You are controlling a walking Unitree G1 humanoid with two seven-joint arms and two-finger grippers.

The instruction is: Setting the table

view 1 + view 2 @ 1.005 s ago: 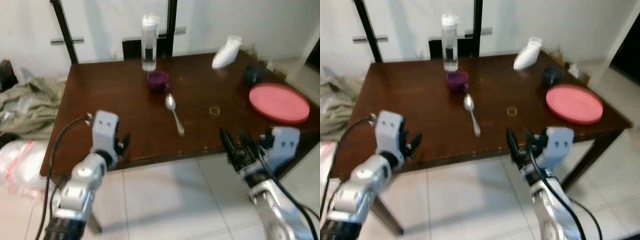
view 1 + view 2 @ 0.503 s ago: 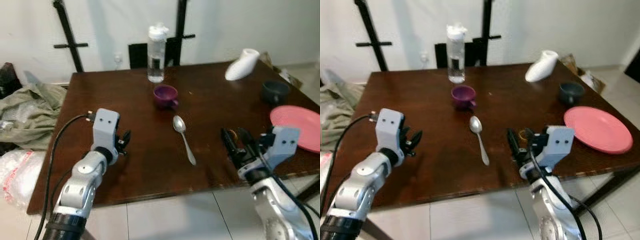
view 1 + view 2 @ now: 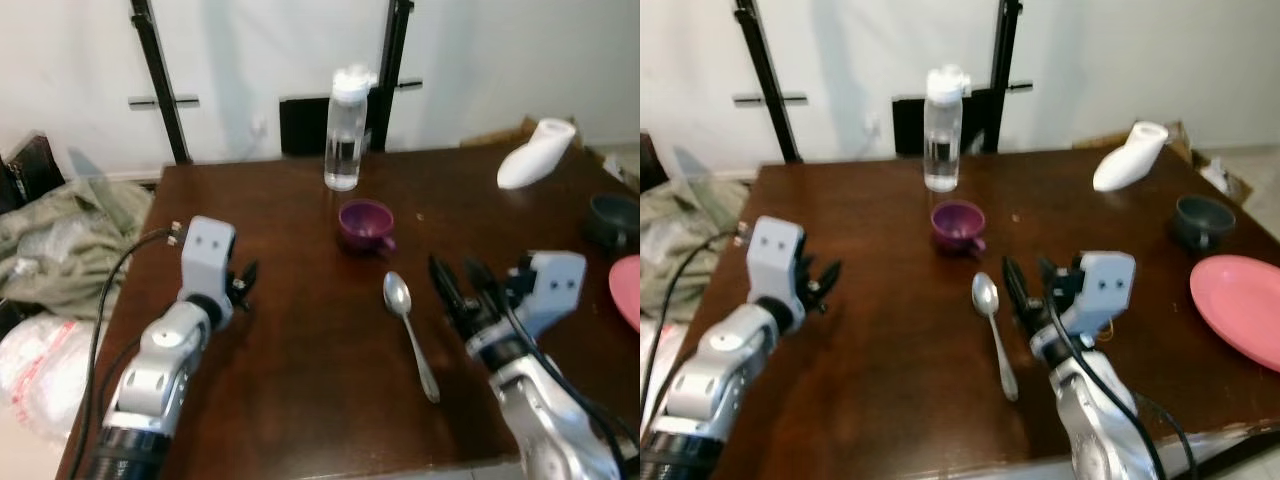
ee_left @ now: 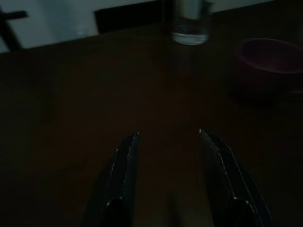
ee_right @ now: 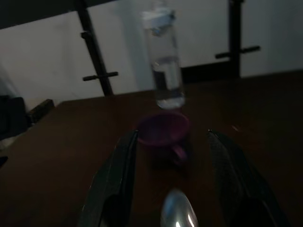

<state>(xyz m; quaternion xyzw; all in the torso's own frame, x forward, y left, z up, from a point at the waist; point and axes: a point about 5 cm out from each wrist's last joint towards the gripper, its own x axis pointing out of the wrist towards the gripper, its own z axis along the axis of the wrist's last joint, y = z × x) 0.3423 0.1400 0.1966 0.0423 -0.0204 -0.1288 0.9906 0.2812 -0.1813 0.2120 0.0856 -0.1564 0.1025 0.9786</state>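
**Spoon lying free, both grippers spread above the table**

Spoon [image 3: 993,330] is what I am lined up on: a metal one lying flat on the dark brown table [image 3: 870,380], its bowl pointing away from me toward the purple cup [image 3: 958,225] and its handle running back toward the near edge, slanted a little to my right. So the long axis goes roughly far-to-near. Nothing touches it.

My right gripper [image 3: 1026,289] hovers just beside the spoon on its right, fingers parted and gripping nothing; through the right wrist camera I see the two black fingers [image 5: 118,184] apart, with the spoon's bowl [image 5: 177,218] low between them and the purple cup [image 5: 163,131] beyond.

My left gripper [image 3: 243,283] is over the left part of the table, well apart from the spoon. Its wrist view is dim (I can still make out both fingers [image 4: 120,179] spread, with bare tabletop between them).

Behind the cup stands a clear water bottle [image 3: 942,130], upright, near the far edge. On the right side I see a pink plate [image 3: 1240,310], a small dark cup [image 3: 1202,217] and a white object [image 3: 1128,157] lying on its side.
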